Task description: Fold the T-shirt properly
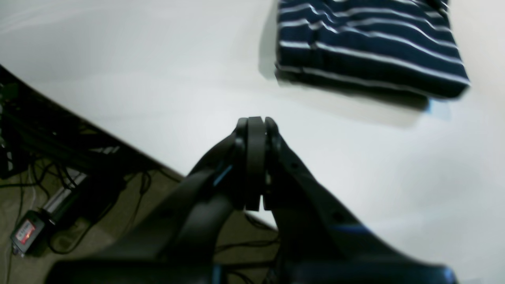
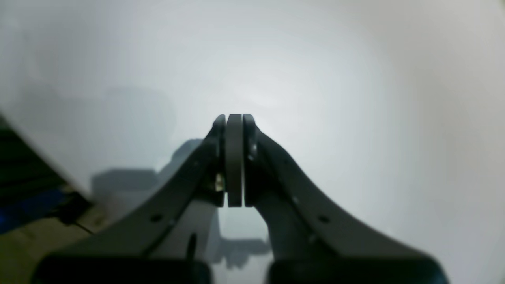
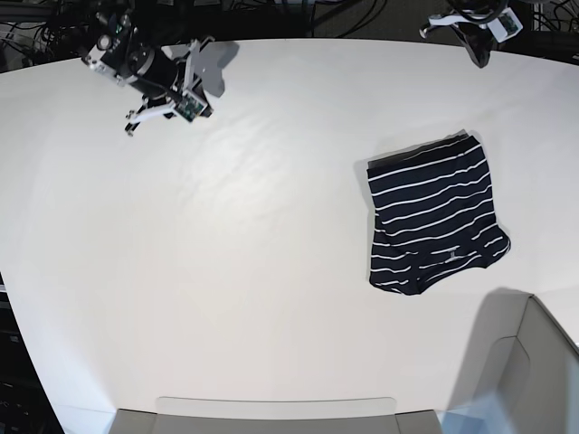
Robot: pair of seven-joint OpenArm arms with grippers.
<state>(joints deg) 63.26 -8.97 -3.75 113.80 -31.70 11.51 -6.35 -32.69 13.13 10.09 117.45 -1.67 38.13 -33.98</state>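
Where the left wrist view begins, the left gripper (image 1: 255, 123) fills the foreground with its jaws pressed together on nothing, hanging over the white table (image 1: 158, 79) close to its edge; below that edge, to the left, dark cables (image 1: 47, 157) and a small black device with a red label (image 1: 25, 232) lie on the floor; beyond the fingertips and off to the right, the T-shirt (image 1: 371, 43) lies folded flat on the table, well apart from the claw, its white stripes running across and its near edge casting a shadow toward the camera.

In the right wrist view the right gripper (image 2: 234, 118) is likewise closed and empty, with only bare table (image 2: 355, 98) ahead of it and no garment in sight.

From the base view, the T-shirt (image 3: 434, 212) sits as a compact rectangle on the right half of the table (image 3: 226, 271); the left gripper (image 3: 478, 56) hangs at the far right edge, beyond the shirt and clear of it; the right gripper (image 3: 134, 122) is near the far left corner, well apart from the shirt.
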